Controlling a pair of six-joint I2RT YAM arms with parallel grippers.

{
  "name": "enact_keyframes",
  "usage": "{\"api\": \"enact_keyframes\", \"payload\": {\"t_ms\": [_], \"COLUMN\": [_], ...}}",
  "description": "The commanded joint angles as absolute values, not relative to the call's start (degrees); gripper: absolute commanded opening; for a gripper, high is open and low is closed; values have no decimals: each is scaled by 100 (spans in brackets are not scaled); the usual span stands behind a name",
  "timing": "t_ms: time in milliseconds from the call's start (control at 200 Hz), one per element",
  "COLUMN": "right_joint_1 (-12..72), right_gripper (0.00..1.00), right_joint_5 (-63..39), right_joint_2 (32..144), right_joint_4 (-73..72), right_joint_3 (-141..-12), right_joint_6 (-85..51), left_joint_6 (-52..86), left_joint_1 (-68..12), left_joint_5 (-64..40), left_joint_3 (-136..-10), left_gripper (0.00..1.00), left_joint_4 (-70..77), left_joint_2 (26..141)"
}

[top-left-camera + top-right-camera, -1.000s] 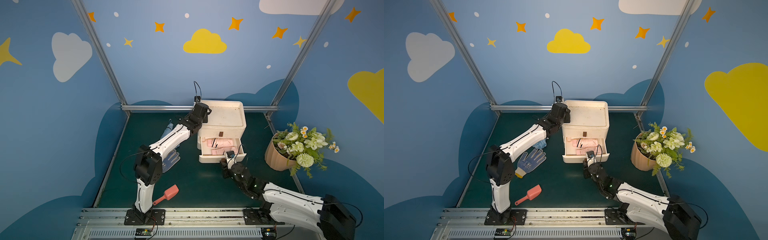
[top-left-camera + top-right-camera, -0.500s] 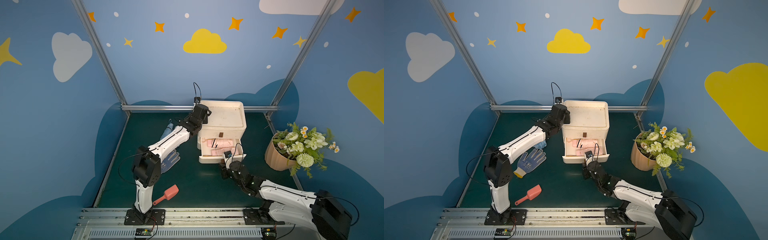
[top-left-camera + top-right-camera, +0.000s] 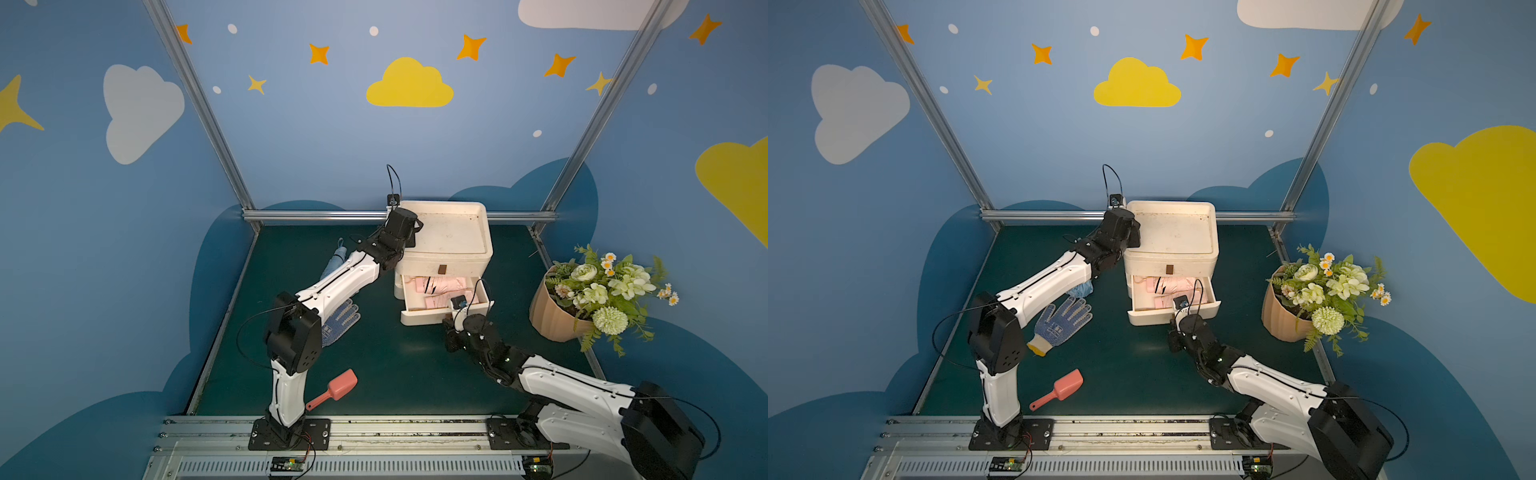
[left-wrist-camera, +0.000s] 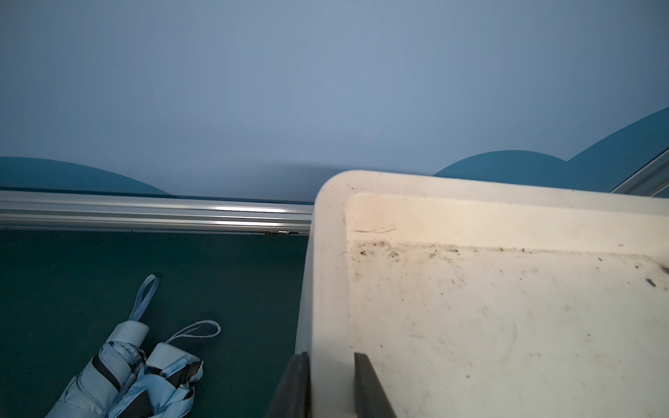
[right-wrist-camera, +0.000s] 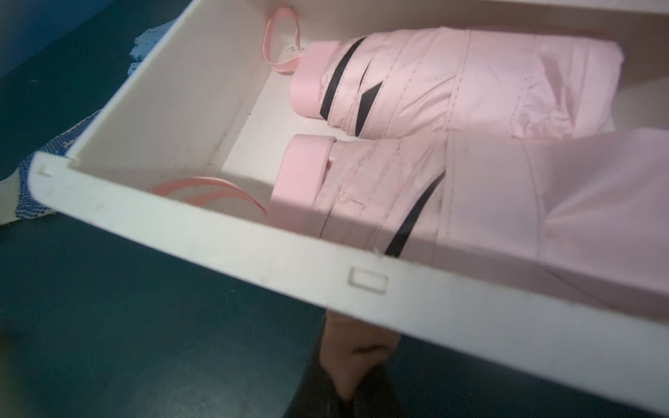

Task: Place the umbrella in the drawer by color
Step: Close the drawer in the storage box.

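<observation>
Two pink umbrellas (image 5: 452,83) already lie in the open lower drawer (image 5: 217,235). Two pale-blue umbrellas (image 4: 126,372) lie on the counter (image 3: 374,353) at the cabinet's (image 4: 325,289) nine o'clock; roughly half done. Left fingers (image 4: 293,387) clamp the cabinet rim. The right fingers (image 5: 315,394) look clenched on the drawer's brown pull tab (image 5: 358,347).

Umbrella pair (image 5: 452,83) inside open drawer (image 5: 253,253); second pair (image 4: 123,376) left of cabinet (image 3: 446,237), glove (image 3: 1063,320) before them; flowerpot (image 3: 550,318) right.

Green mat (image 3: 382,365): drawer unit (image 3: 446,239), blue umbrellas (image 4: 119,376), glove (image 3: 1063,322), scoop (image 3: 338,388), flower pot (image 3: 548,311).
</observation>
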State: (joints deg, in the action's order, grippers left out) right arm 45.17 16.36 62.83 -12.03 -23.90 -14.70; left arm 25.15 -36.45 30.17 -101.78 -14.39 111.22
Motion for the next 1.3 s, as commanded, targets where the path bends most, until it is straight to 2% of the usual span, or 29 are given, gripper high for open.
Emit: {"api": "enact_keyframes", "payload": {"t_ms": [0, 476, 961, 1076, 1296], "right_joint_1": [4282, 4093, 3775, 3703, 3509], "right_gripper": [0, 0, 0, 6, 27], "right_joint_5": [1926, 1643, 941, 922, 695], "right_joint_2": [6265, 7512, 8774, 8893, 8835], "right_joint_4": [-2226, -2827, -4714, -4823, -4819], "right_joint_3": [-2992, -3799, -4069, -4078, -3931], "right_joint_6": [-1318, -969, -519, -433, -333], "left_joint_6": [3143, 4063, 4089, 4077, 4077], "left_joint_1": [-3889, -3883, -3885, -3885, -3853], "left_joint_5": [2540, 2182, 2119, 2087, 2207], "left_joint_3": [-10331, -10456, -10142, -10143, -10114], "left_gripper": [3, 5, 5, 5, 5], "left_joint_4": [-2553, -3001, -2989, -2989, -2988], "left_joint_2": [11007, 10908, 10784, 10784, 10780]}}
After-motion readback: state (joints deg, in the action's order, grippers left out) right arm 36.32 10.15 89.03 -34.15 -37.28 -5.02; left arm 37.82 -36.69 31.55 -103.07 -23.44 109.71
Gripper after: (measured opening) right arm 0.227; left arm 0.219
